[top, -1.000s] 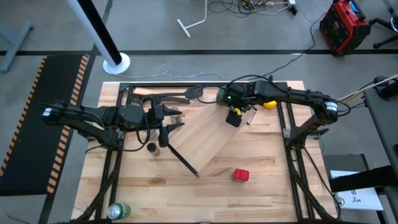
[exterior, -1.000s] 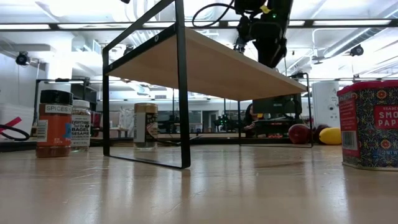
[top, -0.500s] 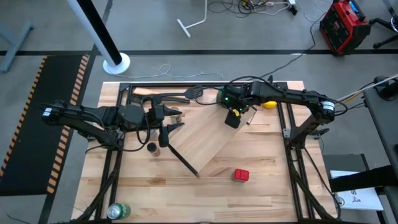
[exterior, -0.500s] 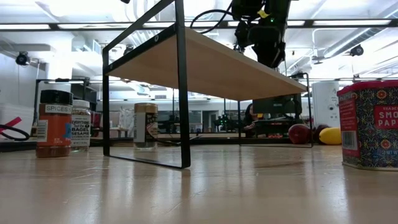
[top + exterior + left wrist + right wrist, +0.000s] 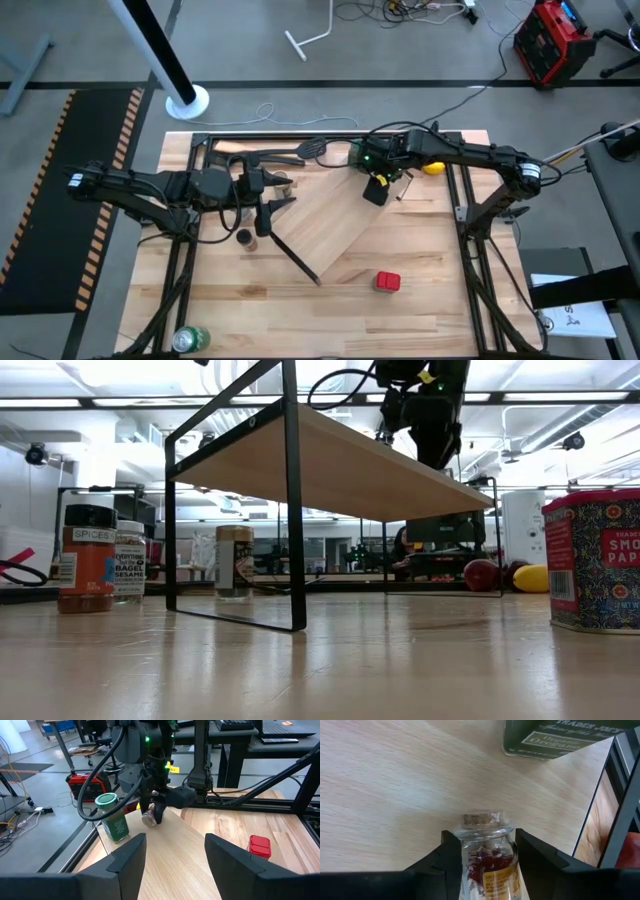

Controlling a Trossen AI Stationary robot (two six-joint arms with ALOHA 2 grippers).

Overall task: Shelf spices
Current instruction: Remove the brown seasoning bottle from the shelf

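The shelf (image 5: 335,225) stands askew on the table, a pale board on thin black legs (image 5: 292,510). At its far corner stands the green jar (image 5: 356,152) (image 5: 114,817). Beside it, my right gripper (image 5: 376,188) is shut on a small clear jar with a cork top (image 5: 482,847) (image 5: 149,818), just over the board. My left gripper (image 5: 170,865) is open and hovers at the shelf's left end (image 5: 268,205). The red tin (image 5: 387,282) (image 5: 600,560) stands on the table near the front right. Three jars (image 5: 88,560) (image 5: 130,560) (image 5: 234,560) stand on the table by the shelf's left side. My right gripper pinches the small clear jar by its glass body (image 5: 485,862) between the two fingers. The jar lies along the fingers, its cork end (image 5: 481,818) pointing away from the gripper and down at the board. Whether the cork touches the board, I cannot tell.
A big black tube frame (image 5: 200,140) rings the table. Black spatulas (image 5: 290,155) lie at the far side. A lemon (image 5: 433,167) and a dark red fruit (image 5: 482,573) sit at the far right. A green can (image 5: 190,338) stands at the near left corner.
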